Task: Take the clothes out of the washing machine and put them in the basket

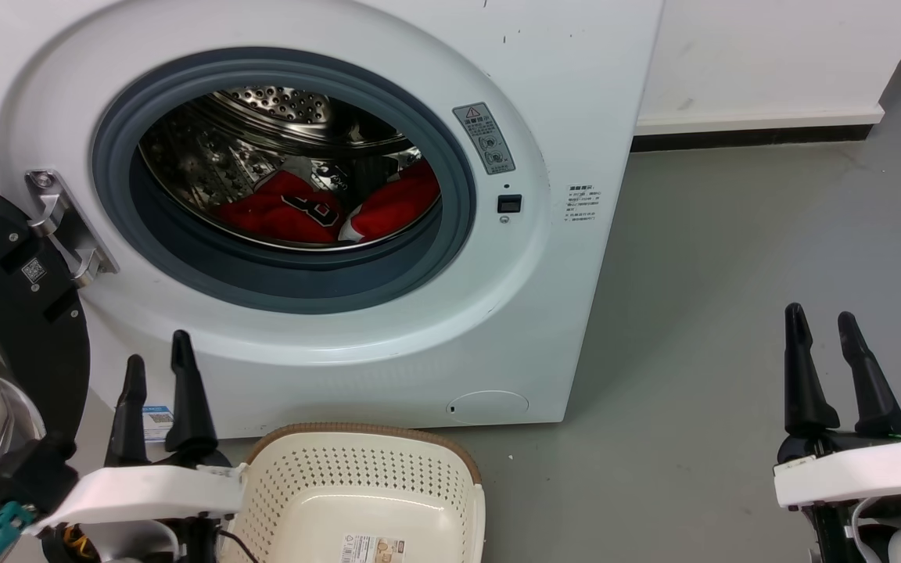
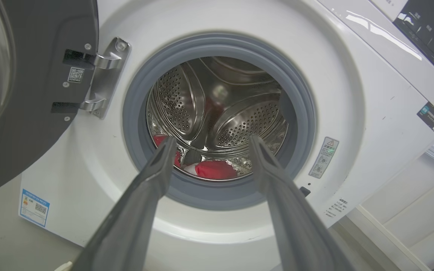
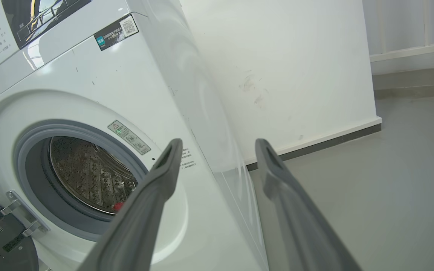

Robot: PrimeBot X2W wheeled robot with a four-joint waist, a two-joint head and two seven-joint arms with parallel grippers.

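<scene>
Holding the left gripper (image 1: 158, 348) spread and empty at seven o'clock in the head view, pointing at the porthole (image 1: 458, 195), probably readying a reach; holding the right gripper (image 1: 820, 313) likewise spread and empty at four o'clock, well apart over bare floor (image 1: 693, 313), seemingly standing by; parking the basket (image 1: 357, 432) at six o'clock, near the washer (image 1: 576, 117), likely for a short drop; leaving the door (image 1: 12, 313) swung wide at nine o'clock, clearing the way; showing the red clothes (image 1: 286, 207) heaped at six o'clock inside the drum (image 1: 278, 102), nothing yet lifted out; showing a black numeral, perhaps an 8; carrying a grey warning sticker (image 1: 484, 138) at two o'clock of the porthole and a blue label (image 1: 155, 422), both too small for reading.
</scene>
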